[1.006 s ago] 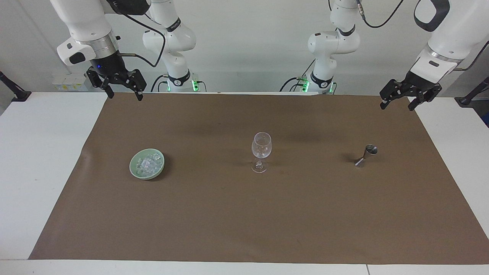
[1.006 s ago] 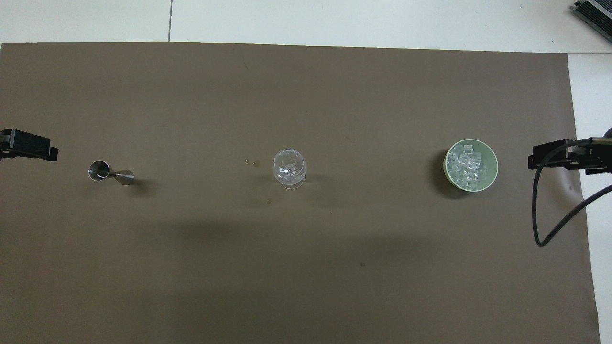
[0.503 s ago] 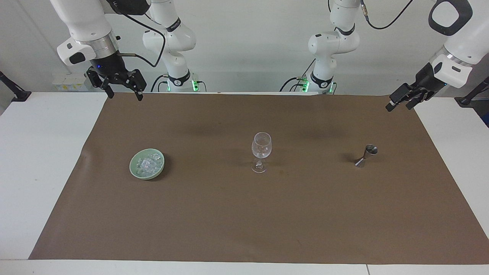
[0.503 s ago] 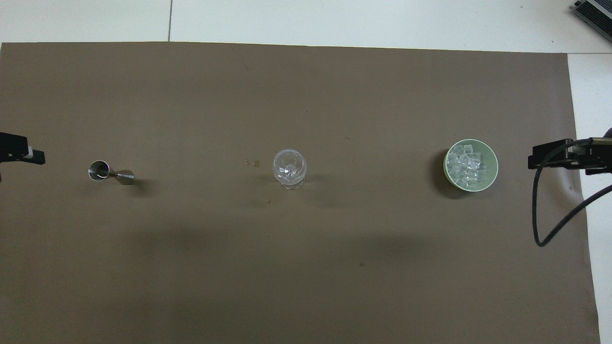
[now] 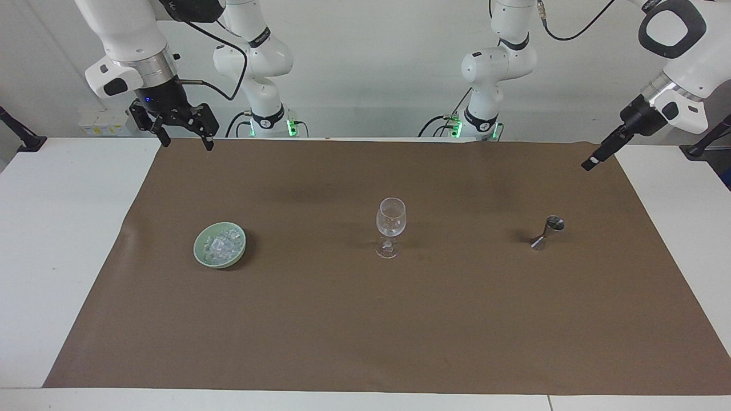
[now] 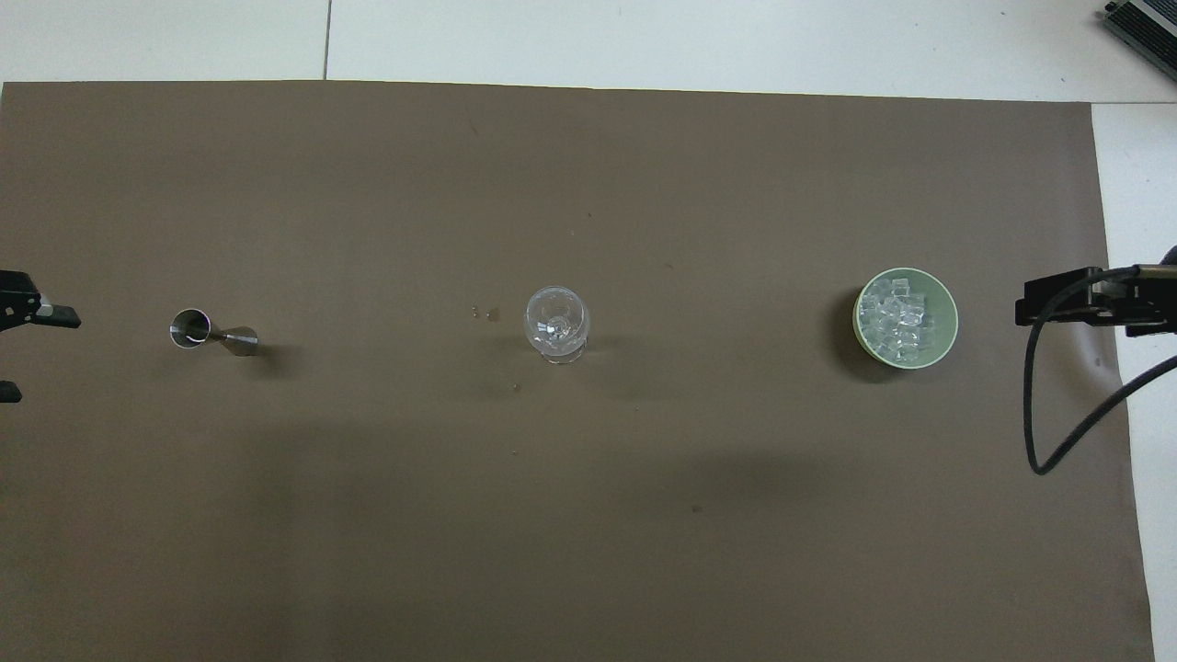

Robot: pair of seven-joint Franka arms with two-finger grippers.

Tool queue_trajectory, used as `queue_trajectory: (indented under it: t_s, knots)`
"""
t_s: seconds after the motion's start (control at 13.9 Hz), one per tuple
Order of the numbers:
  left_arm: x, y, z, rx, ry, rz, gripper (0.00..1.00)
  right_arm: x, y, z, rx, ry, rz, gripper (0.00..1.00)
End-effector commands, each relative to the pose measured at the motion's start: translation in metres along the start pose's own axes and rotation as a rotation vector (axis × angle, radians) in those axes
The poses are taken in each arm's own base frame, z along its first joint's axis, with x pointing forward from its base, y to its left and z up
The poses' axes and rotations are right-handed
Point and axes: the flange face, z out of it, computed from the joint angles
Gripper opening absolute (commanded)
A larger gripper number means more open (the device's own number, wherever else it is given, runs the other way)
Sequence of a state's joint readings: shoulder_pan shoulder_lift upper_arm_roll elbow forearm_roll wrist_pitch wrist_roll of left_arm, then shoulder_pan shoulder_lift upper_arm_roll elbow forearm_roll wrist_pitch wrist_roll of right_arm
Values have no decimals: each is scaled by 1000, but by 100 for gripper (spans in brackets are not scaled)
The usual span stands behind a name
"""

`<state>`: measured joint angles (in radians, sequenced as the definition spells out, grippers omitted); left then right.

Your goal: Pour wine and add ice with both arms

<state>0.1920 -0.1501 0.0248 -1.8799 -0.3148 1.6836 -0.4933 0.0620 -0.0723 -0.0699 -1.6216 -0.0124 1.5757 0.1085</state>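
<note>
From across the table, the left gripper [image 5: 597, 157] has turned on its wrist since a second ago: its jaws, which faced me spread, now show edge-on as one thin dark line over the brown mat's [image 5: 365, 342] corner at its own end. They stand wide and empty. I judge it is lining up for the metal jigger [image 5: 547, 233] standing below it, so pouring has not begun. The right gripper [image 5: 181, 135] has not moved; it waits over the mat's other corner, jaws wide, holding nothing. The wine glass [image 5: 390, 225] stands upright and empty mid-mat.

From overhead, the ice [image 6: 899, 318] lies piled in the pale green bowl [image 6: 949, 313] toward the right arm's end, untouched. The mat covers a white table [image 6: 736, 41]; a few small drops mark it beside the glass. A black cable [image 6: 1057, 414] loops by the right gripper.
</note>
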Motion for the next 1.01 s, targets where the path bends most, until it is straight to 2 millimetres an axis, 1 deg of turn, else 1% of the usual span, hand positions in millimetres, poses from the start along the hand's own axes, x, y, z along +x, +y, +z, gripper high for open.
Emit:
queue_trajectory:
  t_s: [0.0,0.43,0.65,0.79,0.86,0.93]
  knots:
    - [-10,-7,6,-28,16,-61,100,-6,2,-1,18,3,-21,100]
    - [-6,-7,3,-68,23,-76,100,-6,2,-1,18,3,-21,100]
    - [6,-20,1,-124,6,-129,100,-6,2,-1,18,3,-21,100]
    - [15,-26,3,-181,-31,-174,100,-6,2,-1,18,3,-21,100]
    - [24,-36,5,-215,-51,-212,100,-6,2,-1,18,3,-21,100]
    - [28,-43,8,-243,-77,-244,100,-6,2,-1,18,3,-21,100]
